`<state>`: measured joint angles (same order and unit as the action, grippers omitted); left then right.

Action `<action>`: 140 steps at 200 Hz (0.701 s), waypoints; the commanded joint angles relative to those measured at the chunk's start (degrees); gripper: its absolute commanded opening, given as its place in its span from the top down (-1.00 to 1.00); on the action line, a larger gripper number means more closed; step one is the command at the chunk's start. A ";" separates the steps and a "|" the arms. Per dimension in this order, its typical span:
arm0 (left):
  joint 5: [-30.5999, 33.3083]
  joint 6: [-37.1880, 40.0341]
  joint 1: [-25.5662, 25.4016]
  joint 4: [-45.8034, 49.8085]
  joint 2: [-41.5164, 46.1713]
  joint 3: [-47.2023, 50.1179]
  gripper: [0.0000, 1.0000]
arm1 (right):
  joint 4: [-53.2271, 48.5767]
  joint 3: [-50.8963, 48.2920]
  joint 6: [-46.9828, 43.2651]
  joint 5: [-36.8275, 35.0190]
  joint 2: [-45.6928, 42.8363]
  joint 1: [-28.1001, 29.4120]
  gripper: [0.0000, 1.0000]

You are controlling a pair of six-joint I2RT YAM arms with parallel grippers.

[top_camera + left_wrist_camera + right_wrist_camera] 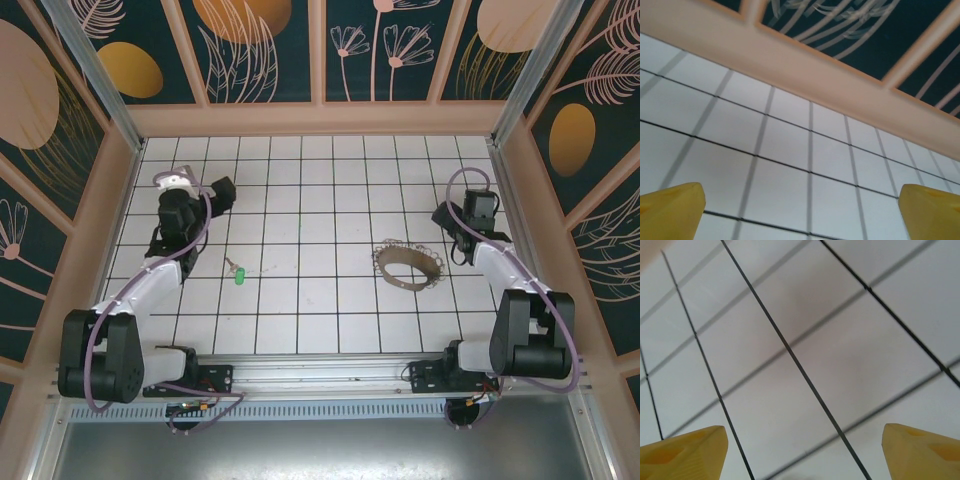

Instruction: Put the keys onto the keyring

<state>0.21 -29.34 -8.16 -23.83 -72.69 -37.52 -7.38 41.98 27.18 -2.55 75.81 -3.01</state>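
The key (240, 274), tiny with a bright green head and a thin silvery blade, lies flat on the white tiled floor left of centre. The keyring (408, 264), a thin brown hoop fringed with small silvery pieces, lies right of centre. My left gripper (222, 190) hovers about three tiles behind the key. In the left wrist view my left gripper (807, 215) is open, with bare tiles between its yellow fingertips (672, 207). My right gripper (445, 216) sits just behind and right of the hoop. Seen from its wrist, the right gripper (805, 455) stands open over bare tiles.
The tiled floor (320, 180) is boxed in by peach-framed walls with dark floral panels (265, 50) at the back and both sides. The back wall's peach rail (805, 65) runs close ahead of the left gripper. Both arm bases stand at the near edge.
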 commanded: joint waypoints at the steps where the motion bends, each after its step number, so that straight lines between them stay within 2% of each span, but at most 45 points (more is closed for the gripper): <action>1: -2.04 -7.71 -3.56 3.04 0.99 -1.01 -0.97 | -10.06 -1.37 3.12 0.56 -4.58 0.28 -0.62; 38: -0.22 -10.22 -11.86 2.26 -0.70 -0.57 -0.97 | -14.32 -5.63 7.32 1.26 -8.19 0.62 -0.62; 81: -0.19 -10.13 -19.88 4.47 -5.70 -4.54 -0.97 | -14.51 -8.55 10.72 1.40 -6.19 3.09 -0.60; 140: 0.36 -10.26 -23.82 3.69 -7.74 -5.09 -0.97 | -12.13 -8.14 13.23 0.95 -0.16 9.27 -0.57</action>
<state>-0.34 -38.72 -31.35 -20.32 -80.18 -41.17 -19.86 33.91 38.39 -1.41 73.36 4.64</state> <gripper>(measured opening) 0.986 0.790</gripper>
